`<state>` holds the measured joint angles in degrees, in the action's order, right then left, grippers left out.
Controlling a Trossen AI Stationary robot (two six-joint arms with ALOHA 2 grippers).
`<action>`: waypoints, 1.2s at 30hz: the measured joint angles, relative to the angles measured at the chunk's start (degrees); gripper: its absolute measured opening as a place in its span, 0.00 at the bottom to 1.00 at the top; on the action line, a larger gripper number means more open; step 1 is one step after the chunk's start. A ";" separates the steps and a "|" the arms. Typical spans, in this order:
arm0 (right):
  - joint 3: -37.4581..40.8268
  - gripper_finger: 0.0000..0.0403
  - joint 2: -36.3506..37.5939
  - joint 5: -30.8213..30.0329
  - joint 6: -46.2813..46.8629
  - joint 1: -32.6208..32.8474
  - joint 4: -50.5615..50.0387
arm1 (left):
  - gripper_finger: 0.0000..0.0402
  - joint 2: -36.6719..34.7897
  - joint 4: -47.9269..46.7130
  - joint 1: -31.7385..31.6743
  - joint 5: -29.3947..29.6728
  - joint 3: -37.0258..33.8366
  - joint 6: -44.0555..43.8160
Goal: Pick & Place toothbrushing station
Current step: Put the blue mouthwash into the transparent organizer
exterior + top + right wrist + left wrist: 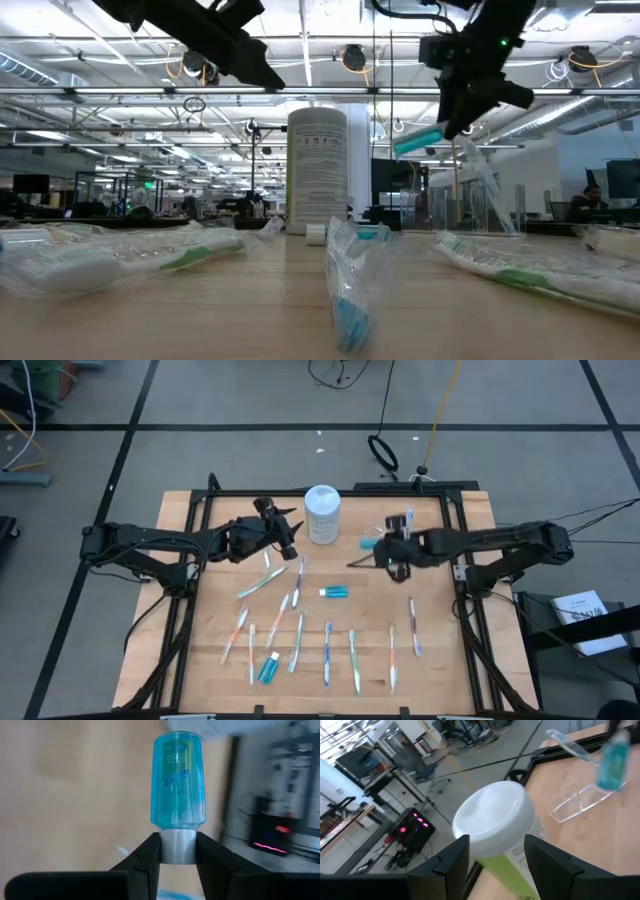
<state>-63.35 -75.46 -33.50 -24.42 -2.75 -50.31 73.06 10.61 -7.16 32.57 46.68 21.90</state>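
Note:
My right gripper (177, 856) is shut on a small teal mouthwash bottle (177, 780), held high above the table (415, 142) between the white canister (322, 515) and the clear cup (490, 210). The cup stands at the far right with a toothbrush (478, 170) leaning in it. My left gripper (497, 865) hangs open just left of the canister (492, 817), touching nothing. Two more teal bottles (335, 592) (268, 668) and several wrapped toothbrushes (300, 640) lie flat on the wood. My right gripper pinches the bottle's white cap (177, 845) between its two fingers. The fingers come slanting down from the table's right side. The teal body sticks out beyond the fingertips toward the canister, and the whole bottle is lifted clear of the table.
The tall white canister stands at the far middle of the table, between the two grippers. Wrapped toothbrushes are strewn over the near half. A black frame (450, 490) borders the wooden top (440, 670).

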 joint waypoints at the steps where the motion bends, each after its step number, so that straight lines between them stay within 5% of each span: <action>1: -1.05 0.23 0.00 -2.37 -2.98 -1.07 -1.87 | 0.49 0.00 0.00 -0.18 0.04 0.00 -0.07; 4: -3.21 0.23 0.03 -7.36 -11.81 -4.04 -6.62 | 0.49 0.00 0.00 -0.94 0.16 0.00 -0.12; 19: -2.69 0.23 -3.69 -2.73 -36.57 -10.73 -9.46 | 0.49 0.00 -1.99 -4.26 0.67 0.00 -8.57; 36: 0.57 0.23 -5.40 -17.01 -40.32 -10.90 -7.54 | 0.49 0.00 -3.28 -4.44 0.58 0.00 -9.37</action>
<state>-62.78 -80.86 -50.50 -64.74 -13.65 -57.85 73.06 7.33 -11.60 33.15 46.68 12.53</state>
